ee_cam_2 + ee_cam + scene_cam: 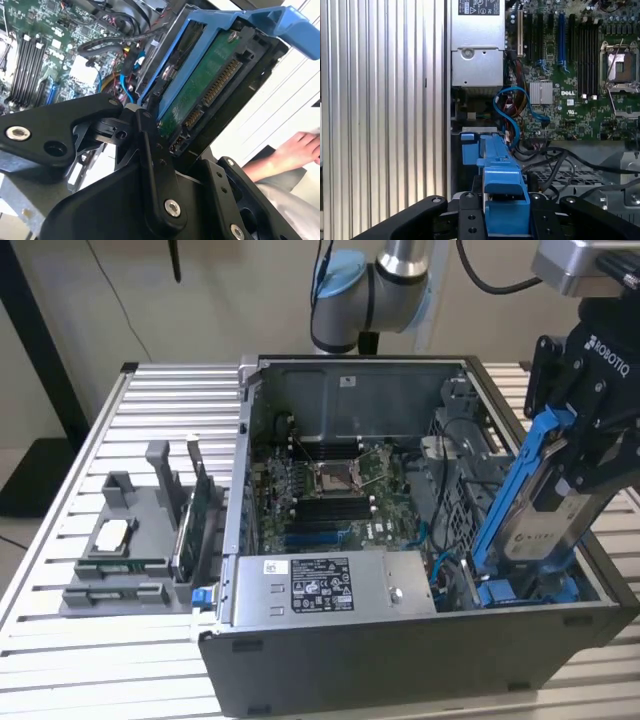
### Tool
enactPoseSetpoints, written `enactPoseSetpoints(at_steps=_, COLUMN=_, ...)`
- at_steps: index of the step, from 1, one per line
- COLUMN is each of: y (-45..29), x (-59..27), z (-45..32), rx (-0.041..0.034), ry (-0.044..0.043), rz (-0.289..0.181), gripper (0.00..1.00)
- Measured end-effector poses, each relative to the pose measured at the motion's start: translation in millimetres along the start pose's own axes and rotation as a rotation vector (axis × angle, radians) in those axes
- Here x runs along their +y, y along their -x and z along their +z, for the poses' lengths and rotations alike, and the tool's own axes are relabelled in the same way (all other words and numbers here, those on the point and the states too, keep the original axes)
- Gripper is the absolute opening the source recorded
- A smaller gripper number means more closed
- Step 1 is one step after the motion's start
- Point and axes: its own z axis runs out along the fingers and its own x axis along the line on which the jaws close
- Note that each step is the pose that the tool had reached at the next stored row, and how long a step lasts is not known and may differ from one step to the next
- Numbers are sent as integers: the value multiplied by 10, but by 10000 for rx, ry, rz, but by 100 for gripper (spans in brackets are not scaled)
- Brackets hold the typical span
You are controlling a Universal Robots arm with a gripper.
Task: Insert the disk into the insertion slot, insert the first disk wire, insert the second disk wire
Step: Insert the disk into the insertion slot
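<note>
My gripper (572, 468) is shut on the disk (548, 512), a silver drive in a bright blue carrier (508, 490). The disk hangs steeply tilted over the case's end on the exterior view's right. Its lower end is down at the insertion slot (505, 592), a grey bay with blue rails. In the second wrist view the disk's green board and connectors (202, 87) face the camera, held between black fingers (150, 145). In the first wrist view the carrier (496, 170) runs out from my gripper (502, 212) toward the bay. A blue wire (510, 107) loops beside the bay.
The dark-grey open case (400, 665) lies on a slatted metal table (60, 650). A grey power-supply box (320, 585) sits beside the bay, and the motherboard (330, 490) is behind it. A grey parts tray (120, 560) stands on the exterior view's left. A person's hand (300, 147) rests nearby.
</note>
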Motion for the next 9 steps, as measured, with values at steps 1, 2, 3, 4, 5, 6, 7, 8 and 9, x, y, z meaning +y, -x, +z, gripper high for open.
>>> enactPoseSetpoints(at_steps=1, y=0, x=-1, z=9, rx=0, ry=1, rz=0, gripper=33)
enactPoseSetpoints(at_steps=2, y=0, x=-1, z=20, rx=-2, ry=1, rz=0, gripper=33)
enactPoseSetpoints(at_steps=3, y=0, x=-2, z=29, rx=-1, ry=1, rz=0, gripper=33)
enactPoseSetpoints(at_steps=4, y=0, x=-2, z=40, rx=-1, ry=1, rz=0, gripper=33)
enactPoseSetpoints(at_steps=5, y=0, x=-3, z=51, rx=-2, ry=1, rz=0, gripper=33)
enactPoseSetpoints(at_steps=6, y=0, x=-4, z=62, rx=-2, ry=1, rz=0, gripper=33)
enactPoseSetpoints(at_steps=7, y=0, x=-4, z=74, rx=-4, ry=1, rz=-1, gripper=33)
enactPoseSetpoints(at_steps=8, y=0, x=-5, z=85, rx=-6, ry=1, rz=-1, gripper=33)
enactPoseSetpoints(at_steps=9, y=0, x=-5, z=95, rx=-6, ry=1, rz=0, gripper=33)
